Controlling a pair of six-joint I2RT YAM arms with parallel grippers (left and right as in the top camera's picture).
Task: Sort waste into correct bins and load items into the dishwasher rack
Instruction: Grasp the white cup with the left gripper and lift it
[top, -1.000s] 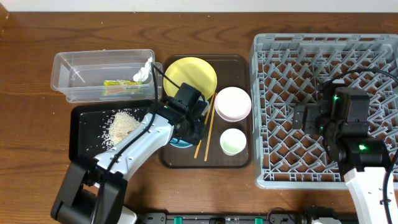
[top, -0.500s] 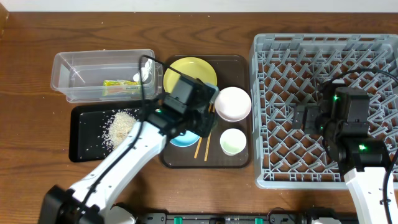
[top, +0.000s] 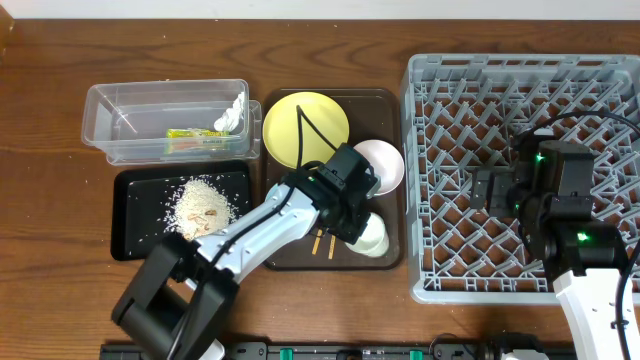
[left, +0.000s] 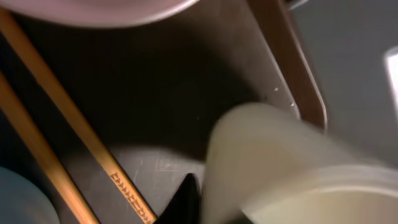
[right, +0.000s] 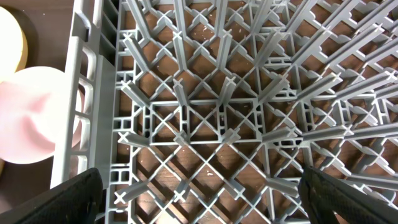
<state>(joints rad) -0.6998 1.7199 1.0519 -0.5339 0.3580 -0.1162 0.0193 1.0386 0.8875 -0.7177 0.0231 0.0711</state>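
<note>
Left pincer (top: 358, 222) clamped on cup (top: 375, 238) rim in brown tray (top: 270, 255), right pincer (right: 211, 199) wide over bare rack (top: 520, 80); wrapper (top: 190, 133) and tissue (top: 232, 115) in tub (top: 120, 100), rice (top: 200, 200) in black tray (top: 130, 240), so waste looks sorted, but plate (top: 300, 125), white bowl (top: 385, 160), chopsticks (top: 322, 243), cup not yet racked.

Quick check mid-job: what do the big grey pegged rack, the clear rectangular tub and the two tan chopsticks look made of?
Grey pegged rack: moulded plastic, matte; uniform grey ribs and pegs.
Clear rectangular tub: thin glossy plastic; the table shows through it.
Tan chopsticks: probably wood or bamboo, smooth, with dark printed lettering.
</note>
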